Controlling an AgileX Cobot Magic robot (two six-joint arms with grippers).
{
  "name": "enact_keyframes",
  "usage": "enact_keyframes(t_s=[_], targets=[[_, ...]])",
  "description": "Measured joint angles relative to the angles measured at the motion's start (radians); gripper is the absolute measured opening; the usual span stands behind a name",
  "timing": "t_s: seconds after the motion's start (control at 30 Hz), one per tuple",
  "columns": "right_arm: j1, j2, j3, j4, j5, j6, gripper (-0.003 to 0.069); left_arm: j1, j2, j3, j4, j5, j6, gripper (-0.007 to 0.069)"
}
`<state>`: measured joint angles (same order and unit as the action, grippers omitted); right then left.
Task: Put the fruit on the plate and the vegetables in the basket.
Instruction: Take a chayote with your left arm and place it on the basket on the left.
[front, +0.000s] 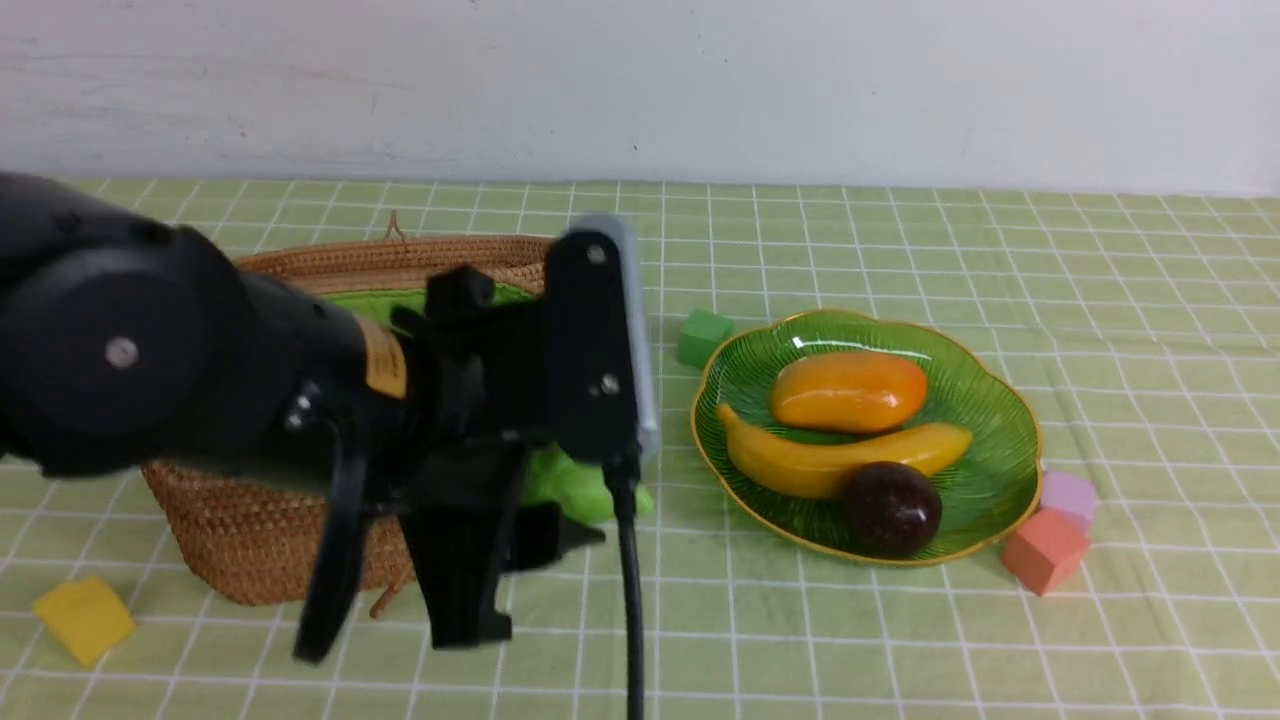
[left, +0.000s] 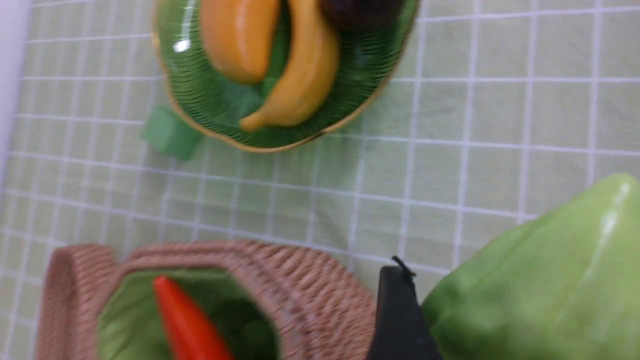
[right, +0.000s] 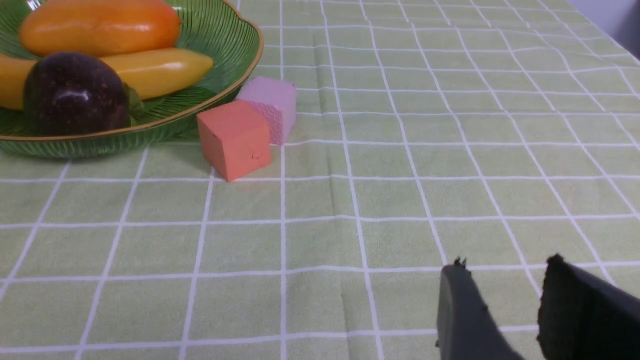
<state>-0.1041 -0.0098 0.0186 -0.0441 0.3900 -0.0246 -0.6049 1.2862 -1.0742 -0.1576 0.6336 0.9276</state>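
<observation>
- A bumpy, glossy gourd (left: 540, 280) is gripped by the left pincer (front: 520, 540) beside the woven wicker basket (front: 250, 540).
- The right pincer (right: 510, 310) is held slightly parted, empty, above the checked green worktop (right: 400, 190).

Front camera sits high between the arms, facing the wall across the desk (front: 900, 650); the left arm fills its near left. Left wrist camera looks down close over the basket (left: 310, 295). Right wrist camera skims the desk. All three views share the plate (front: 1000, 480) (left: 200, 105) (right: 220, 95).
</observation>
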Motion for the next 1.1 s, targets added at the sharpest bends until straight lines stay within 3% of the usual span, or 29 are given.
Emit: enact_keyframes(t_s=[0.13, 0.23, 0.33, 0.47, 0.77, 1.0, 1.1], targets=[[0.000, 0.000, 0.000, 0.000, 0.000, 0.000, 0.0240, 0.160, 0.036, -0.085, 0.004, -0.014, -0.014, 0.0437], [0.000, 0.000, 0.000, 0.000, 0.000, 0.000, 0.0240, 0.284, 0.110, -0.125, 0.004, -0.124, -0.030, 0.0437], [0.000, 0.000, 0.000, 0.000, 0.000, 0.000, 0.0240, 0.343, 0.187, -0.129, 0.005, -0.227, -0.035, 0.0437], [0.000, 0.000, 0.000, 0.000, 0.000, 0.000, 0.0240, 0.359, 0.278, -0.129, 0.005, -0.272, -0.046, 0.0437], [0.000, 0.000, 0.000, 0.000, 0.000, 0.000, 0.0240, 0.360, 0.343, -0.129, -0.005, -0.291, -0.208, 0.0443], [0.000, 0.000, 0.000, 0.000, 0.000, 0.000, 0.0240, 0.360, 0.286, -0.129, 0.041, -0.129, -0.428, 0.0586], [0.000, 0.000, 0.000, 0.000, 0.000, 0.001, 0.0240, 0.360, 0.262, -0.129, 0.076, -0.078, -0.495, 0.0592]])
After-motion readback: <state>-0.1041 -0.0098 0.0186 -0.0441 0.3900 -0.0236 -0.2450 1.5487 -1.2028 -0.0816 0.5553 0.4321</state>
